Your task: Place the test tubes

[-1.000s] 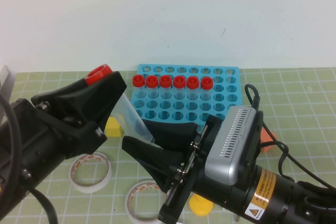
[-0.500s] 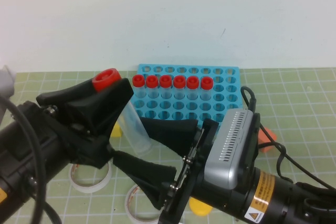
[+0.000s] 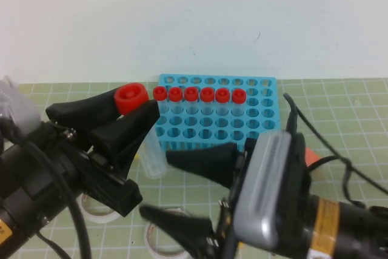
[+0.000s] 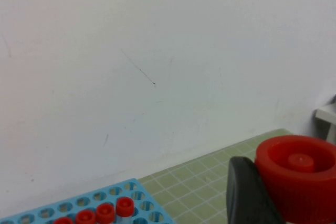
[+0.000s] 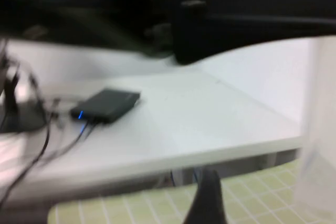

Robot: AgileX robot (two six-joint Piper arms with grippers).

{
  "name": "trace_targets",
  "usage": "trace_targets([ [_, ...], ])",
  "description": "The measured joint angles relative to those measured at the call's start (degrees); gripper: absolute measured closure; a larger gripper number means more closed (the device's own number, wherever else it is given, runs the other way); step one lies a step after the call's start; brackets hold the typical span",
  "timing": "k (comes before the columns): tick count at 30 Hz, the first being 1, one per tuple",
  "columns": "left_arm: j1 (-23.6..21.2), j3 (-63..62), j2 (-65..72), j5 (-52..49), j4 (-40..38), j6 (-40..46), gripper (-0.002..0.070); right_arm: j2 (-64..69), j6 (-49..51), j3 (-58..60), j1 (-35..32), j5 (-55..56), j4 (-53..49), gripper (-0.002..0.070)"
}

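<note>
The green desk [image 3: 351,107] is largely covered, as is the near edge of the blue rack [image 3: 257,104] holding six red-capped tubes [image 3: 207,95]. The right claw [image 3: 156,185] gapes wide, empty. The left claw [image 3: 134,108] pinches a slightly tilted test tube [image 3: 153,153] just beside the rack's left corner. Of that tube, the left wrist view shows just the red cap [image 4: 299,174].

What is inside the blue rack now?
The blue rack holds six red-capped tubes in one row; other visible holes look empty. The left gripper, holding a tube, and open right gripper cover near-edge holes.
</note>
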State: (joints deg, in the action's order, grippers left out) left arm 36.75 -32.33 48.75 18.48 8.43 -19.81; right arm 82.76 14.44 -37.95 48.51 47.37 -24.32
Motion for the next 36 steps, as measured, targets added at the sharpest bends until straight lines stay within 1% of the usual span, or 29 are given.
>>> trace_targets([
  [4,0.0,0.0,0.0,0.0,0.1,2.9,0.041,-6.0,3.4,0.0,0.0,-9.1,-12.0,0.0146],
  [6,0.0,0.0,0.0,0.0,0.1,4.2,0.041,-10.0,8.1,0.0,0.0,-15.2,-19.0,0.0171],
  [8,0.0,0.0,0.0,0.3,0.1,5.8,0.041,-13.7,15.3,0.0,0.0,-21.3,-26.2,0.0206],
  [10,0.0,0.0,0.0,1.1,0.1,6.9,0.041,-18.1,23.4,0.0,0.0,-26.9,-34.6,0.0251],
  [12,0.0,0.0,0.0,2.0,0.1,7.5,0.041,-22.4,33.2,0.0,0.0,-31.2,-45.9,0.0314],
  [15,0.0,0.0,0.0,2.2,0.1,7.8,0.041,-28.3,45.7,0.0,0.0,-32.0,-63.0,0.0433],
  [17,0.0,0.0,0.0,2.2,0.1,8.1,0.041,-31.7,51.9,0.0,0.0,-30.2,-70.5,0.0513],
  [18,0.0,0.0,0.0,2.2,0.1,8.3,0.041,-33.4,54.2,0.0,0.0,-29.1,-72.4,0.0557],
  [20,0.0,0.0,0.0,2.2,0.1,8.5,0.041,-36.7,57.7,0.1,0.0,-27.6,-74.4,0.0621],
  [22,0.0,0.0,0.0,2.2,0.1,8.7,0.041,-39.3,60.6,0.1,0.0,-27.0,-75.3,0.0654],
  [26,0.0,0.0,0.0,2.2,1.1,8.7,0.041,-44.4,67.9,0.1,0.0,-27.1,-75.8,0.0672],
  [28,0.0,0.0,0.0,2.2,2.6,8.7,0.041,-47.1,68.9,0.1,0.0,-27.4,-75.8,0.0675],
  [30,0.0,0.0,0.0,2.2,3.9,8.7,0.041,-49.8,67.6,0.1,0.0,-29.3,-75.9,0.0675],
  [32,0.0,0.0,0.0,2.2,4.6,8.8,0.041,-51.9,66.0,0.1,0.0,-33.4,-75.9,0.0676],
  [36,0.0,0.0,0.0,2.2,4.8,8.8,0.041,-55.1,63.3,0.1,0.0,-47.4,-75.7,0.0676],
])
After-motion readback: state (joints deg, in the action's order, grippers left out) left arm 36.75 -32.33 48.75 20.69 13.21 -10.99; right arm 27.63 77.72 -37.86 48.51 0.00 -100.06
